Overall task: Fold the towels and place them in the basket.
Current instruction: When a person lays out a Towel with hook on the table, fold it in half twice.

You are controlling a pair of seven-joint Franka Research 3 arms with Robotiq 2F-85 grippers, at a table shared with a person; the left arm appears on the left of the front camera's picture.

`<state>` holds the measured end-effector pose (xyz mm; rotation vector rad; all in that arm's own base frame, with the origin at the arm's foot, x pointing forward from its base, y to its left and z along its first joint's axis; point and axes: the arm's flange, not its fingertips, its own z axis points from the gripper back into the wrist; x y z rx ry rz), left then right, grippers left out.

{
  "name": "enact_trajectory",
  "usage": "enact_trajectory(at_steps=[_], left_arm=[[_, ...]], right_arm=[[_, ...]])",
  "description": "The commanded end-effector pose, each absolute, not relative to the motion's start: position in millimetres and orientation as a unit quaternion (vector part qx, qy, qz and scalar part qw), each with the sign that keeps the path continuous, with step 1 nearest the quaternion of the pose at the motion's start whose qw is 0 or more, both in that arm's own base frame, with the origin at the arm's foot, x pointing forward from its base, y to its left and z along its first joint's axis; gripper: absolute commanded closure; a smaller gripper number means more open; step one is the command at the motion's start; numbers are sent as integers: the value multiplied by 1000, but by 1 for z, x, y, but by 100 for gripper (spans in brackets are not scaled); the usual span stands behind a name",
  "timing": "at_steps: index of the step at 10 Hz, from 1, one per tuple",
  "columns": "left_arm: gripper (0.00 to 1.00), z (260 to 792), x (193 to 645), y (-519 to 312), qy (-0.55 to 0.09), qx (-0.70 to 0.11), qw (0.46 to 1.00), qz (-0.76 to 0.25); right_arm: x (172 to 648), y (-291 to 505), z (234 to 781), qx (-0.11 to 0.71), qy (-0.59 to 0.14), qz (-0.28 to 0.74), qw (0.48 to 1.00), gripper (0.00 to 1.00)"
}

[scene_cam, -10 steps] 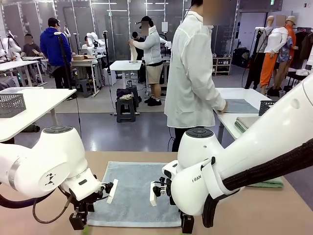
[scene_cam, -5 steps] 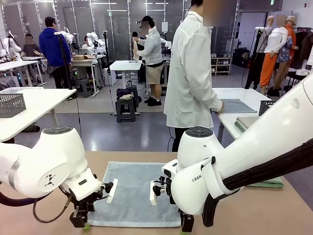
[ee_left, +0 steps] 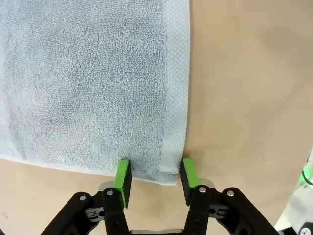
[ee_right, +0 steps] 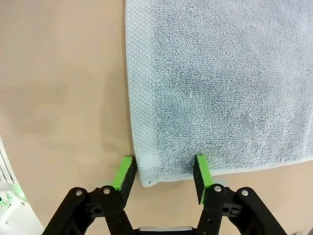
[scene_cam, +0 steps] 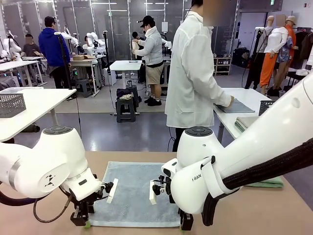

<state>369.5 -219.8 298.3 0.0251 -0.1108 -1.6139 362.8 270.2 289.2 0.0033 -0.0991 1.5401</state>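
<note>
Our left tool [ee_left: 155, 167] stands at one near corner of the pale blue-grey towel [scene_cam: 133, 190]. Its green pads sit either side of the woven hem with a gap between them, so the jaws are apart and the cloth is not yet pinched. Our right tool [ee_right: 163, 165] stands the same way at the other near corner, pads spread, the corner lying between them, nothing clamped.

We see the tan desk [scene_cam: 254, 210] carrying that towel, which lies flat and spread out in the middle, between our two arms. Beyond it stands the person [scene_cam: 193, 73] in a white coat, turned toward a white desk [scene_cam: 230, 120] on the right, one hand on a grey cloth [scene_cam: 240, 105] laid flat there. A folded stack of cloths [scene_cam: 246, 123] lies nearer us on that same white desk.

The mint green towel [scene_cam: 269, 183] lies on our desk to the right, mostly hidden behind the right arm.

The basket [scene_cam: 266, 106], dark with mesh sides, sits on the white desk, partly cut off by our right arm, and we cannot tell what is in it. Another mesh basket [scene_cam: 11, 105] sits on a white desk at far left, and we cannot see into it either.
</note>
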Motion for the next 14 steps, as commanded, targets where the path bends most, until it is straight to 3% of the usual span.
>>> enact_trajectory(at_steps=[1, 3, 4, 5, 9, 10, 11, 12, 13, 14], left_arm=[[46, 295, 375, -224, -52, 8, 689, -723], [46, 296, 376, -225, -50, 4, 689, -723], [64, 296, 376, -225, -49, 11, 686, -726], [63, 297, 376, -226, -47, 4, 688, -724], [63, 300, 379, -229, -41, 2, 688, -725], [63, 300, 379, -229, -41, 5, 686, -726], [83, 301, 380, -230, -39, 8, 687, -726], [83, 302, 380, -229, -40, 9, 687, -726], [100, 304, 380, -229, -40, 10, 687, -726], [88, 306, 380, -229, -39, 12, 687, -726]], right_arm=[[366, 274, 286, -5, -34, 691, 722, 38], [366, 275, 285, -3, -31, 694, 719, 38], [367, 276, 284, -6, -31, 696, 717, 58], [368, 276, 284, -6, -31, 693, 720, 51], [369, 277, 287, -10, -26, 695, 718, 51], [369, 277, 286, -10, -26, 703, 711, 55], [369, 277, 287, -10, -26, 703, 711, 71], [369, 277, 288, -10, -26, 702, 711, 75], [369, 277, 291, -9, -25, 701, 712, 91], [369, 277, 292, -12, -19, 702, 712, 95]])
